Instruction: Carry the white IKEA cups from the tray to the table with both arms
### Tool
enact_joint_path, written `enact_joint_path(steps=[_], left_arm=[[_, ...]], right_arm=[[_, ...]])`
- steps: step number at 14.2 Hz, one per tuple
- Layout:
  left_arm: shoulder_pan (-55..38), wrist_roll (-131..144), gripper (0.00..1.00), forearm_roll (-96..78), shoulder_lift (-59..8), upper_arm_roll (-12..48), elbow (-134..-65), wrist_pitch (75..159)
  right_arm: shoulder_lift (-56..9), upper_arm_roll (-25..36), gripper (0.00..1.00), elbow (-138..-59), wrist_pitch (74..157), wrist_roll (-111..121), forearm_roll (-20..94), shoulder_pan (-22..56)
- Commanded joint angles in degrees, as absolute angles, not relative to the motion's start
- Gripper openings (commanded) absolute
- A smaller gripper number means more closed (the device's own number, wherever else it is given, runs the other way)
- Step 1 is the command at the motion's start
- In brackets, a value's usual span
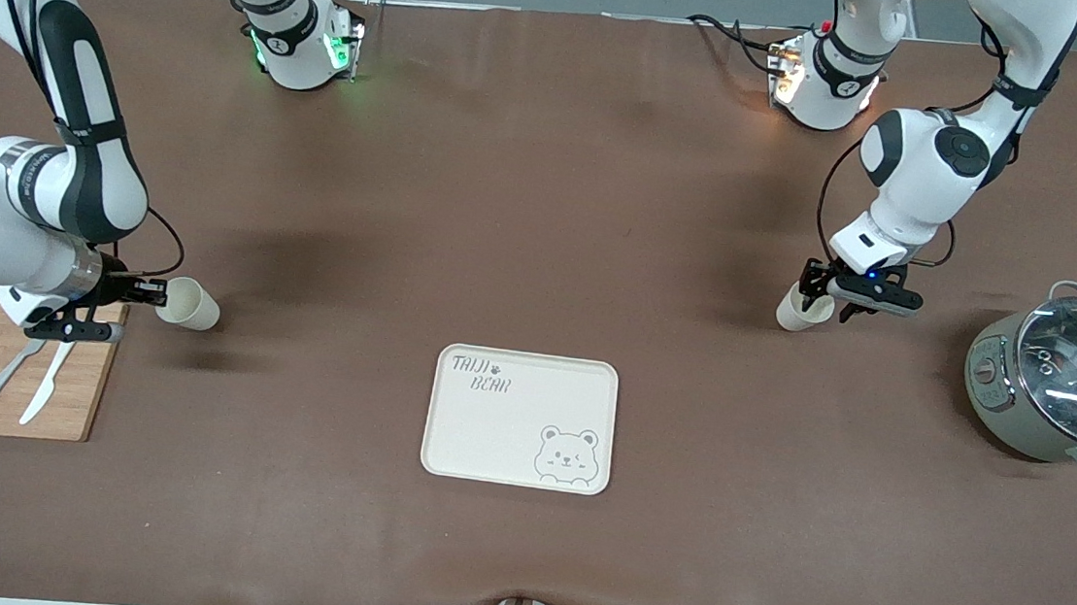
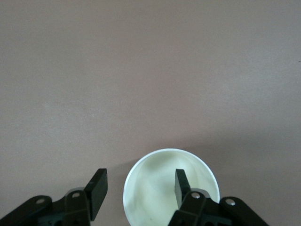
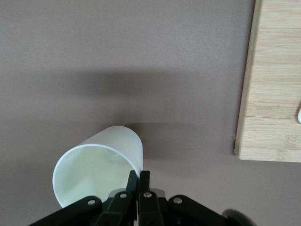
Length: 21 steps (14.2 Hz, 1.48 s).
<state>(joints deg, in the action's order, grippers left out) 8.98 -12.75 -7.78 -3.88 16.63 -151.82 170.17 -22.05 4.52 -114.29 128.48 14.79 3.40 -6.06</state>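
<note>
One white cup (image 1: 189, 303) hangs tilted in my right gripper (image 1: 161, 293), just above the table beside the cutting board. In the right wrist view the gripper (image 3: 139, 175) is shut on the rim of this cup (image 3: 94, 169). The other white cup (image 1: 801, 311) stands on the table toward the left arm's end. My left gripper (image 1: 817, 290) is over it. In the left wrist view the gripper (image 2: 139, 178) is open, with one finger inside the cup (image 2: 160, 188) and one outside, straddling its wall without pinching it.
A cream bear-printed tray (image 1: 521, 418) lies mid-table, nearer the front camera than both cups. A grey-green glass-lidded pot (image 1: 1067, 388) stands at the left arm's end. A wooden cutting board (image 1: 83, 380) with lemon slices, fork and knife lies at the right arm's end, also in the right wrist view (image 3: 277, 80).
</note>
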Motion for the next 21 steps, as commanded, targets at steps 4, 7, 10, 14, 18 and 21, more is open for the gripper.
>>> enact_joint_path(steps=[4,7,10,14,18,21], left_arm=[[9.4,-14.3,0.89,-12.1,6.1,17.2,-144.5,148.9],[9.3,-12.1,1.00,-12.6,6.5,17.3,-140.6,144.3],[9.1,-9.1,1.00,-12.6,6.2,17.4,-137.6,143.4],[8.7,-5.2,1.00,-12.0,4.7,17.4,-128.4,133.7],[8.5,1.6,1.00,-9.5,3.4,19.2,-121.3,127.5],[8.5,7.2,1.00,-5.5,1.0,21.4,-114.2,121.5]], right_arm=[[-20.8,3.4,0.00,-116.7,129.7,15.5,2.5,-8.3],[-21.5,3.4,0.65,-116.5,129.6,14.8,2.5,-8.3],[-21.6,3.3,1.00,-116.0,128.9,14.9,2.5,-8.7],[-21.5,3.2,1.00,-111.1,123.0,15.5,2.5,-7.9],[-21.6,3.1,1.00,-102.9,120.6,15.8,2.9,-8.1],[-21.8,2.9,1.00,-92.7,111.8,15.6,3.3,-6.7]])
